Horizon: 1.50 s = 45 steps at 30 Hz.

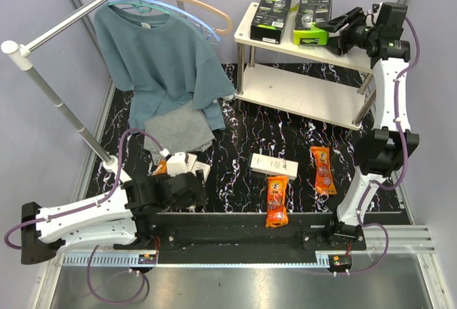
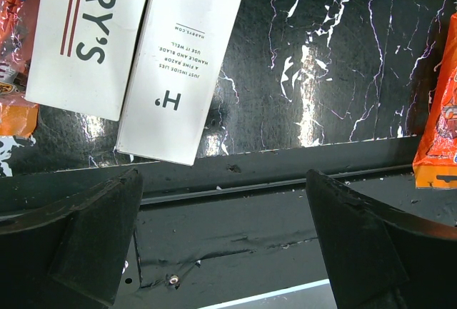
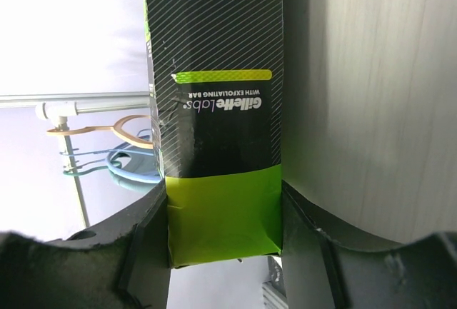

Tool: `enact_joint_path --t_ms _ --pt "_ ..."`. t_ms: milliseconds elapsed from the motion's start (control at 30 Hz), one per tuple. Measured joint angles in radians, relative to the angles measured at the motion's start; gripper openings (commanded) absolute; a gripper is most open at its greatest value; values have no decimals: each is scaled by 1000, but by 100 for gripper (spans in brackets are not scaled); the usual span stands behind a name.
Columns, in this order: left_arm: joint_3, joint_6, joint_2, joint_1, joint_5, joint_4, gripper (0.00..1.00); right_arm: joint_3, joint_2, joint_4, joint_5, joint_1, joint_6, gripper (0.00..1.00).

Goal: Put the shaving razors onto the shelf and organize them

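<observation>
Step now: placing. My right claw [image 3: 225, 230] holds a green-and-black razor box [image 3: 221, 109] on the shelf [image 1: 307, 91], upper right. Next I should let go. My left claw [image 2: 225, 209] is wide, empty.

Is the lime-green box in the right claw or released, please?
In: both fingers of the right claw press the lime-green box between them.
</observation>
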Motion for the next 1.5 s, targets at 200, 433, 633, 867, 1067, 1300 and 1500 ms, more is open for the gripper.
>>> enact_joint_path --t_ms 200,433,633,867,1067,1300,1500 --pt "0 0 6 0 0 0 99 -88 0 131 -51 -1 92 2" --pt "0 0 16 -3 0 0 99 -158 -18 252 -66 -1 153 4" --pt "0 1 38 -3 0 3 99 -180 -23 293 -75 3 173 8" --pt "2 3 47 -3 0 4 99 -185 -26 297 -79 20 173 18" --pt "2 3 47 -4 0 4 99 -194 -46 260 -66 26 150 41" --pt "2 3 43 -4 0 4 99 -198 -72 188 -43 26 101 67" --pt "2 3 37 -4 0 4 99 -144 -82 116 -22 31 31 91"
